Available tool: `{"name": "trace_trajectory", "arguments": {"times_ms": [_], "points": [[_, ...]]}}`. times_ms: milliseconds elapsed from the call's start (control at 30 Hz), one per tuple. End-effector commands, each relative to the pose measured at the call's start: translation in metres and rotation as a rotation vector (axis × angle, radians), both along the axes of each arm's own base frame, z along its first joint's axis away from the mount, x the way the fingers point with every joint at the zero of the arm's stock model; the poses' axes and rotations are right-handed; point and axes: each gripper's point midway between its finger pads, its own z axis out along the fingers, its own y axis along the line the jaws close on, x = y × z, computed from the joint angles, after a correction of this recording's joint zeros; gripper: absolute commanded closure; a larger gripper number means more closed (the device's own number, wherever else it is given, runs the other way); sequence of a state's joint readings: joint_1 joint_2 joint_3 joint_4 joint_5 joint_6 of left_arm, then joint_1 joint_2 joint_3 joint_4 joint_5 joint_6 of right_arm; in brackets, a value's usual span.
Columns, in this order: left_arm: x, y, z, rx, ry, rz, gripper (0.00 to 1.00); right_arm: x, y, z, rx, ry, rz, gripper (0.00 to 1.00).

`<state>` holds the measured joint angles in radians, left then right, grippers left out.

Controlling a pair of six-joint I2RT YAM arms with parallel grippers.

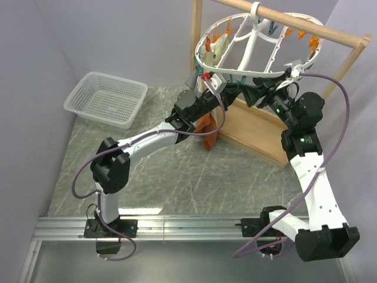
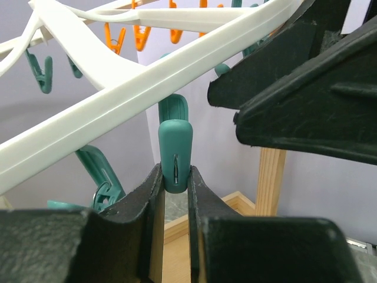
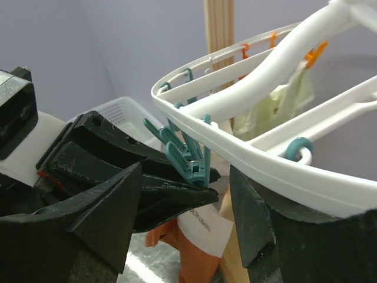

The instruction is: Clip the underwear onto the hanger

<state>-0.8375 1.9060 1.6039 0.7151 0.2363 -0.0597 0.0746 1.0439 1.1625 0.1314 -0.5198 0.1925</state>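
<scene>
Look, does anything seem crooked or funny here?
Yes. The white plastic oval hanger hangs tilted from the wooden rod, its near rim dipping toward the arms instead of level. The rust-orange fabric underwear dangles bunched below the left hand, which pinches a teal plastic clothespin.

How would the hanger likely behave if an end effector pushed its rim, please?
The hanger would probably swing or tilt, since it hangs from the wooden rod by one hook. Its thin plastic ribs suggest lightness; its dangling clothespins would likely sway.
</scene>
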Motion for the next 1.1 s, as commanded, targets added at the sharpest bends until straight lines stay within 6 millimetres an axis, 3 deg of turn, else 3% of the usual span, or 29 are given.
{"name": "trace_trajectory", "arguments": {"times_ms": [0,267,833,1067], "points": [[-0.012,0.009,0.025,-0.036,-0.075,-0.026,1.0,0.0,0.008,0.022,0.013,-0.027,0.059,0.32],[-0.014,0.009,0.026,-0.031,-0.078,-0.039,1.0,0.025,0.011,0.017,0.031,0.001,0.03,0.32],[-0.018,0.001,0.017,-0.002,-0.073,-0.072,1.0,0.042,0.012,0.017,0.083,0.003,-0.05,0.36],[-0.021,-0.004,0.017,0.008,-0.083,-0.08,1.0,0.041,0.017,0.012,0.079,0.006,-0.049,0.52]]}}
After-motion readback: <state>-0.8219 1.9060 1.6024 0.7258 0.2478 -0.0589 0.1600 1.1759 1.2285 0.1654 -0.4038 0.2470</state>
